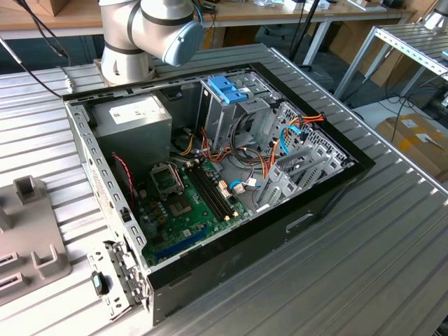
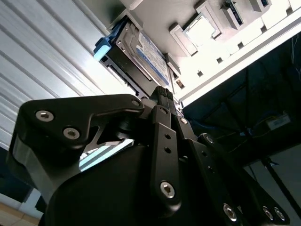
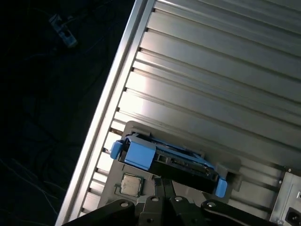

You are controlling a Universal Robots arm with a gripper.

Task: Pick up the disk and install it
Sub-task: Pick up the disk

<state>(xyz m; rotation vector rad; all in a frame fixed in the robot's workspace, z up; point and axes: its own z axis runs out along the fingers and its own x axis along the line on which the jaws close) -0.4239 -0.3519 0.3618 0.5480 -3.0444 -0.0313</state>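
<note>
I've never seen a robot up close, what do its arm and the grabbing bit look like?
The arm is built of chunky rounded silver-grey sections with a pale blue cap on one joint. The gripper is matte black, made of flat angular link bars pinned with small silver screws.

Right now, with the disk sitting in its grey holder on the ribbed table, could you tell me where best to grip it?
I'd take the disk mid-length, fingers on its two broad faces, coming from above. It seems to stand on edge in the grey holder, thin upper edge exposed, and the blue carrier bulges at both ends.
</note>
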